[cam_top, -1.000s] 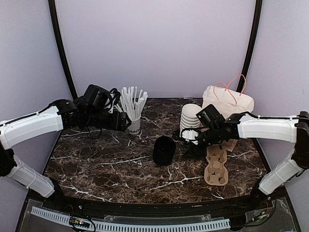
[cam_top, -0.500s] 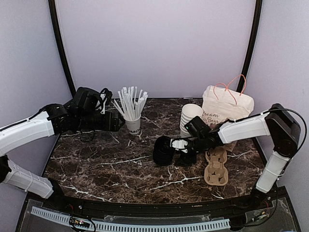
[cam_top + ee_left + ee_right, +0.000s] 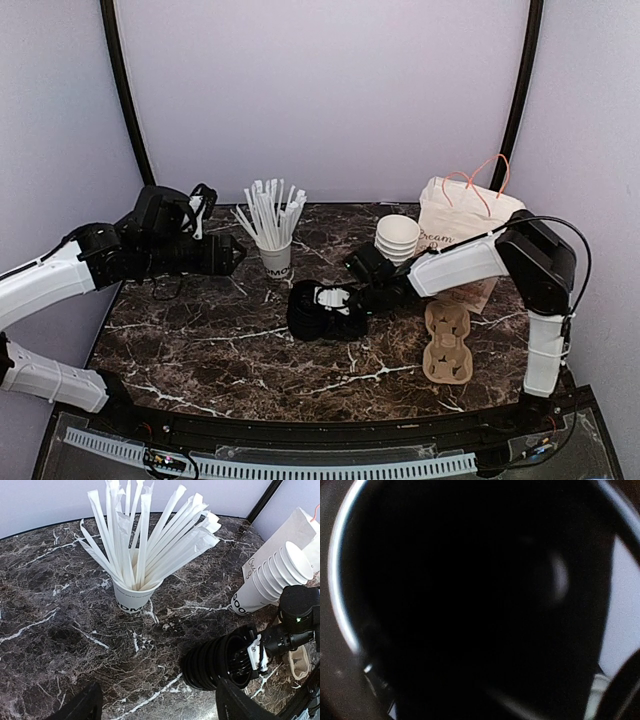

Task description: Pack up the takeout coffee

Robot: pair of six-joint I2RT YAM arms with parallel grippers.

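Right gripper (image 3: pixel 338 297) is now at the mouth of the lid stack (image 3: pixel 310 312); a second ago it sat back by the cup stack (image 3: pixel 397 238). Lids lay on their side then. They are now shoved left and still on their side, open end facing the gripper. Can't tell if its jaws are apart or pinched on a lid: the right wrist view is all black lid interior with a thin pale rim. From the left wrist view, a white part of it sits right at the stack's rim.

Left gripper (image 3: pixel 228 256) has pulled back left, off the straw cup (image 3: pixel 274 260). Jaws are wide apart with nothing between; fingers (image 3: pixel 80 707) sit at the bottom corners of its view, straw cup straight ahead.

Room: bare marble table (image 3: pixel 200 340) left of and nearer than the lids. Behind the right gripper is the leaning cup stack, with the bag (image 3: pixel 470 220) just past it. Carrier (image 3: pixel 447 345) lies to its right and nearer, apart from the lids. Straw cup is back-left of the lids, near, not touching.

Coffee: can't locate a lidded cup in any view. The stacked cups are lidless, white, with black lettering near the base.
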